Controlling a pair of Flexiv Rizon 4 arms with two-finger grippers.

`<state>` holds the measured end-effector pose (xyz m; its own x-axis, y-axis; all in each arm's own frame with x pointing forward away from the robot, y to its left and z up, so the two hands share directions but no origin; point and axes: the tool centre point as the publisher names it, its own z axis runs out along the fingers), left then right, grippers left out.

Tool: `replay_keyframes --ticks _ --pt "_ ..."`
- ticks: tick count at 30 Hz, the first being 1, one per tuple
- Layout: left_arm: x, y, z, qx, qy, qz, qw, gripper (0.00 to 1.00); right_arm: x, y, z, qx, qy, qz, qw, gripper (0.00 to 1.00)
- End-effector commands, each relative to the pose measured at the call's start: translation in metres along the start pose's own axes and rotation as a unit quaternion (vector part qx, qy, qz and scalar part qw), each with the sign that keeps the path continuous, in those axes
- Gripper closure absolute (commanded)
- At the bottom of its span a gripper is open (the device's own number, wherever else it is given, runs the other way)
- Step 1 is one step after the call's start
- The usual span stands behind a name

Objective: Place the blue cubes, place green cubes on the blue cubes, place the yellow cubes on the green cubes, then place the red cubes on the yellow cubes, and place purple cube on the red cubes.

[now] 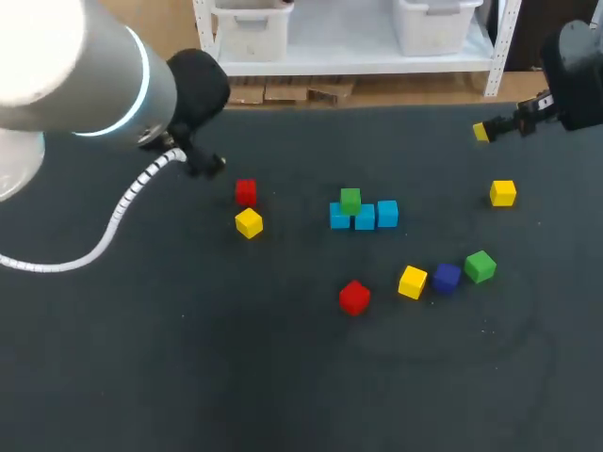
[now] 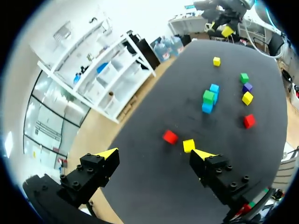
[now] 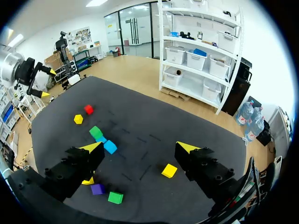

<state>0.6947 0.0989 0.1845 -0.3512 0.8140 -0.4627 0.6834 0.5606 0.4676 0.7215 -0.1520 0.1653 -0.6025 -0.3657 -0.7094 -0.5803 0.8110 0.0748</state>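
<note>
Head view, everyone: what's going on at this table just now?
Two arms are building a stack of coloured cubes, but neither holds one: the left gripper and right gripper are open and empty, out at the sides. Three blue cubes sit in a row with one green cube on top. The other green cube, the yellow cubes, red cubes and purple cube lie loose around them.

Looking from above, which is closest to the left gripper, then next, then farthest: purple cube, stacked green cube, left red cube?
1. Left red cube, close by at left.
2. Stacked green cube, mid-table.
3. Purple cube, on the right.
</note>
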Motion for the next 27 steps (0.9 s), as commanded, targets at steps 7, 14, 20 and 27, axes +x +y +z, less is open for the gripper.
replay_keyframes --ticks 7,14,20,27 --pt "-0.023 0.016 0.001 -0.005 -0.031 0.007 0.999 0.00 0.001 0.002 0.000 0.004 -0.001 0.000 1.000 0.00" --pt "-0.037 0.018 0.000 -0.009 -0.032 0.016 0.999 0.00 0.001 0.002 0.000 0.004 -0.001 0.000 1.000 0.00" --pt "-0.034 0.014 0.001 -0.006 -0.028 0.010 1.000 0.00 0.001 0.002 0.000 0.004 -0.001 0.000 1.000 0.00" --pt "-0.034 0.014 0.001 -0.006 -0.028 0.010 1.000 0.00 0.001 0.002 0.000 0.004 -0.001 0.000 1.000 0.00"
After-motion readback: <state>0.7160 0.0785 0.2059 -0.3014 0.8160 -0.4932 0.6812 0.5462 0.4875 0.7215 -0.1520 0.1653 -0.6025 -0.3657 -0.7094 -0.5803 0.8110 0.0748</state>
